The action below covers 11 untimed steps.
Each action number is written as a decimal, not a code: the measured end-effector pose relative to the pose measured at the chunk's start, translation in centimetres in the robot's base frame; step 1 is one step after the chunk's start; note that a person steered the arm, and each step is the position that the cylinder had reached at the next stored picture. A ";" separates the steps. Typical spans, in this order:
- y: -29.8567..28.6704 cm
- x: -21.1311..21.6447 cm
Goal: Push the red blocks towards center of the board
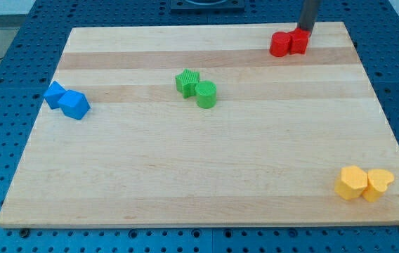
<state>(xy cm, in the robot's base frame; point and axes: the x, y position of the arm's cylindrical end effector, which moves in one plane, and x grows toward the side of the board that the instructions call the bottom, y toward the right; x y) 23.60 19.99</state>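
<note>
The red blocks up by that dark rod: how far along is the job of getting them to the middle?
Nothing looks done: both red blocks sit together near the board's top right edge. In hand: my tip touches their upper right side. Left: the whole push toward the center.

All that showed of the arm was its rod (308,17), entering at the upper right of the frame. It was a plain, straight cylinder, dark grey to near black, matte, evenly thick along the visible stretch. My tip (303,32) ended blunt and flat. No cables, screws or markings could be made out.
</note>
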 end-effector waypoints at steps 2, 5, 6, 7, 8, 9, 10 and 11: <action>-2.5 1.6; -6.8 1.7; -4.5 0.8; -1.7 -0.2; 0.0 2.2; -1.0 3.6; -3.1 4.1; -3.4 4.2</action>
